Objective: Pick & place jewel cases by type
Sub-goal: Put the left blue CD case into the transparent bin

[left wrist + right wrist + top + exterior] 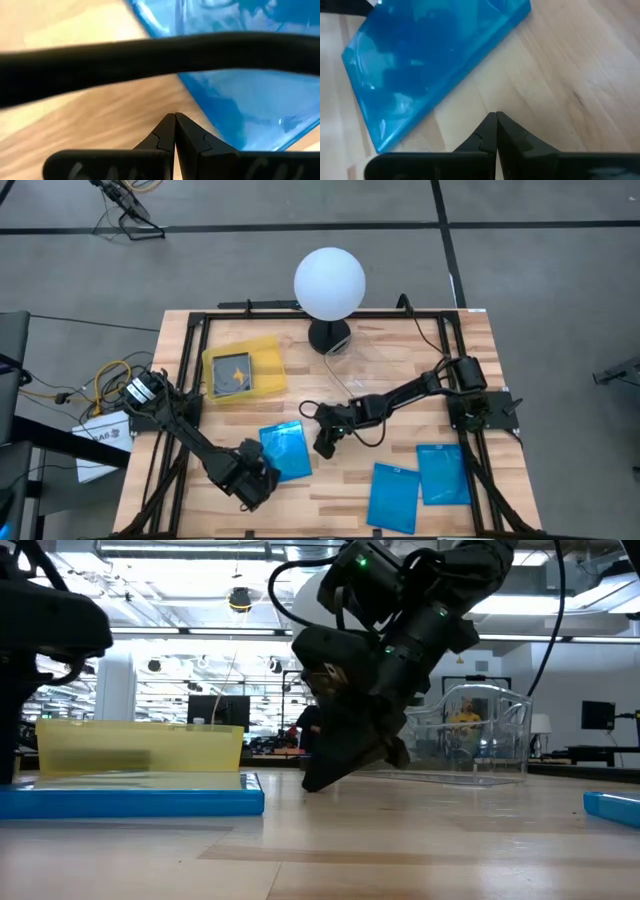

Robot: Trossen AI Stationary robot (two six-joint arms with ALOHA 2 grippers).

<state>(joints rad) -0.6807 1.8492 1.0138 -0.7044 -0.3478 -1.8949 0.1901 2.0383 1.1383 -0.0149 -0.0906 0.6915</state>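
One bright blue jewel case (285, 448) lies flat on the wood between my two grippers. It also shows in the left wrist view (250, 100), the right wrist view (435, 60) and the low view (130, 802). My left gripper (252, 482) (175, 116) is shut, just toward the near-left of this case. My right gripper (325, 444) (496, 115) (318, 782) is shut too, tipped down close over the wood on the case's right side. Two more blue cases (393, 492) (443, 473) lie flat near the near-right corner. A dark case (236, 373) rests inside the yellow tray (268, 350).
A white globe lamp (329, 283) on a dark base stands at the far edge, with a clear plastic tray (390, 365) (470, 735) beside it. A black cable (150, 55) crosses the left wrist view. A black frame (185, 350) rims the table. Bare wood lies between the near cases.
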